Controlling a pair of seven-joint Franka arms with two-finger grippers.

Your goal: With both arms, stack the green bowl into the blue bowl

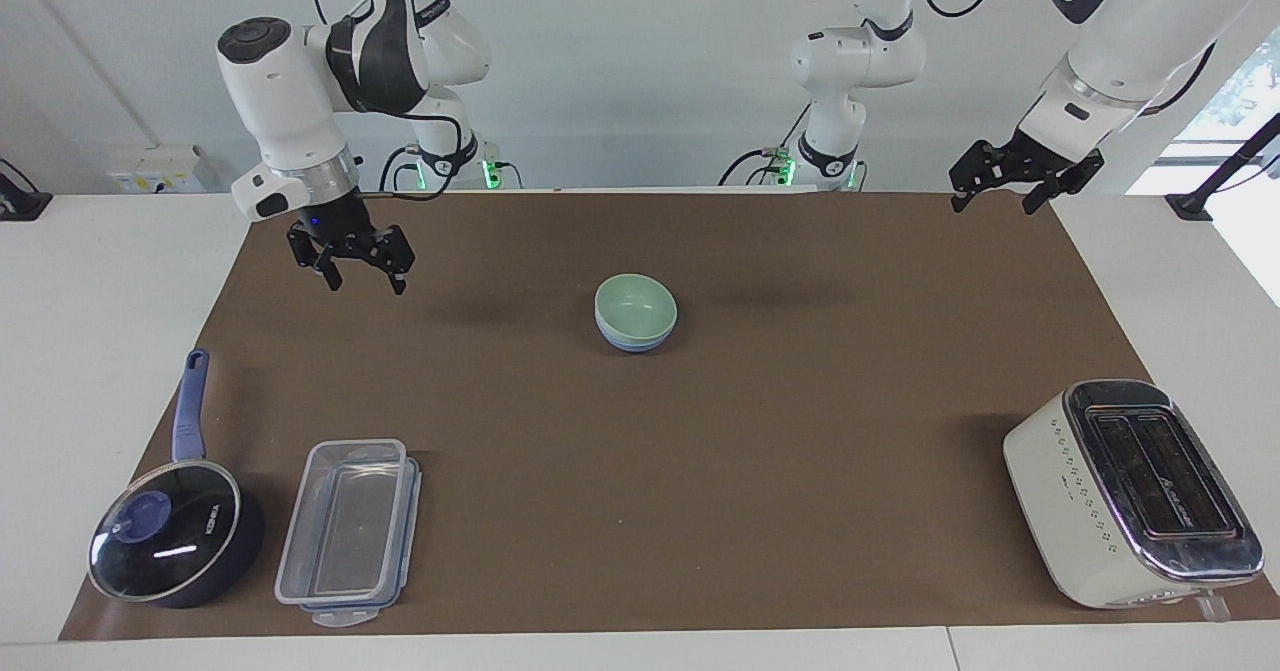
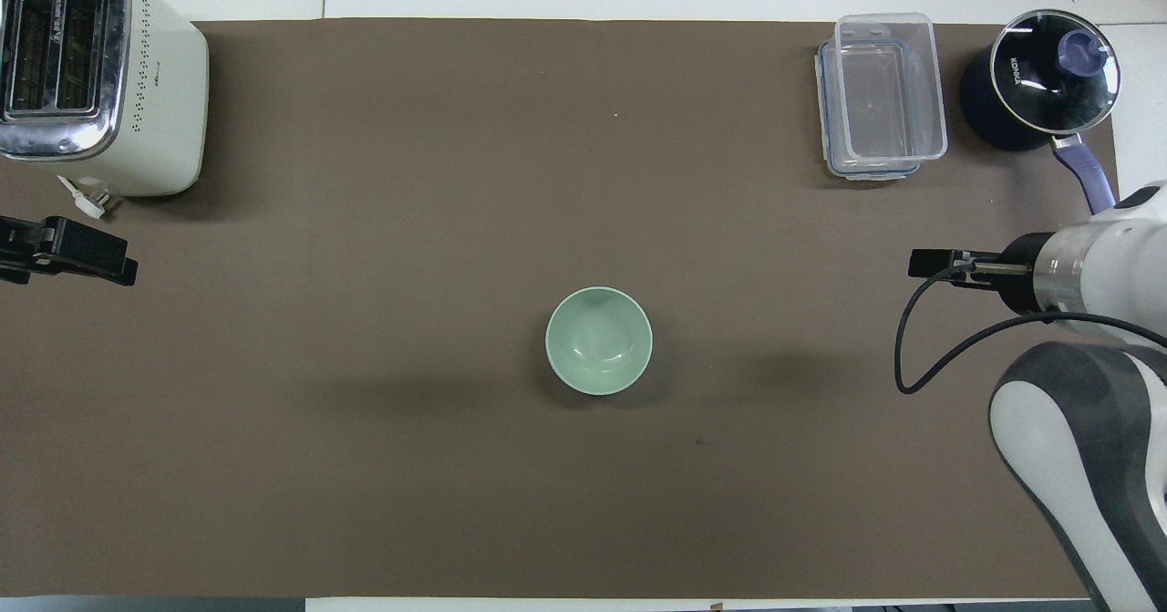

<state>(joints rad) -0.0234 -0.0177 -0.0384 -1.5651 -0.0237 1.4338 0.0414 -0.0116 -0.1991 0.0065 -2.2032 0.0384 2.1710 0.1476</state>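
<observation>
The green bowl [image 1: 636, 304] sits nested in the blue bowl [image 1: 632, 343] at the middle of the brown mat; only the blue bowl's lower wall shows under it. In the overhead view the green bowl [image 2: 599, 340] hides the blue one. My right gripper [image 1: 365, 281] is open and empty, in the air over the mat toward the right arm's end, well apart from the bowls; it also shows in the overhead view [image 2: 923, 264]. My left gripper [image 1: 993, 199] is open and empty and waits raised over the mat's edge at the left arm's end [image 2: 73, 256].
A white toaster [image 1: 1130, 491] stands at the left arm's end, farther from the robots. A clear lidded container [image 1: 348, 526] and a dark blue saucepan with a glass lid [image 1: 170, 541] stand at the right arm's end, farther from the robots.
</observation>
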